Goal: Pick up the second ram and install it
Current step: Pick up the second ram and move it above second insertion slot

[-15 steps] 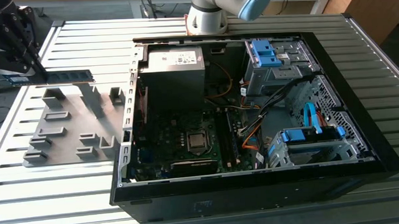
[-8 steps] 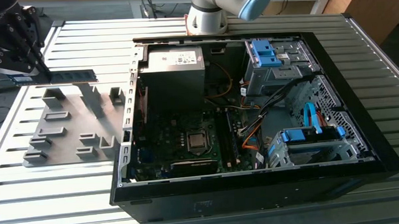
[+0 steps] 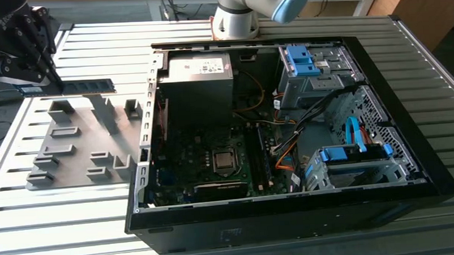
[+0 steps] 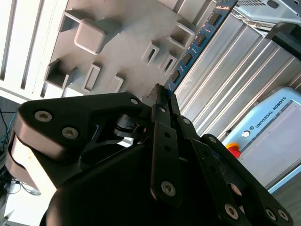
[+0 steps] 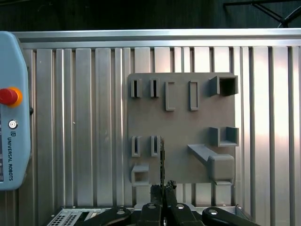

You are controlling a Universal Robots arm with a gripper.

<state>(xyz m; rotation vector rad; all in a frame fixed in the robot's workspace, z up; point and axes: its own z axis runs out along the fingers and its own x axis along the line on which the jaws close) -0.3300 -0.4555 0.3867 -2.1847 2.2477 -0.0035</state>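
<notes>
The second ram (image 3: 88, 86) is a thin blue-green stick with black chips, held level well above the far edge of the grey slotted holder (image 3: 77, 161) at the exterior view's left. My black gripper (image 3: 53, 82) is shut on the middle of it. In the second wrist view the fingers (image 4: 162, 110) pinch the stick (image 4: 200, 37), which reaches away over the holder (image 4: 117, 33). The first wrist view shows the ram edge-on (image 5: 162, 157) between the fingertips (image 5: 162, 189), above the holder (image 5: 181, 125).
The open computer case (image 3: 409, 149) lies at the exterior view's right, with the green motherboard (image 3: 190, 157), a grey power supply (image 3: 198, 69) and blue drive bays (image 3: 349, 154). The arm's base (image 3: 234, 19) stands behind it. A teach pendant (image 5: 11, 113) lies on the slatted table.
</notes>
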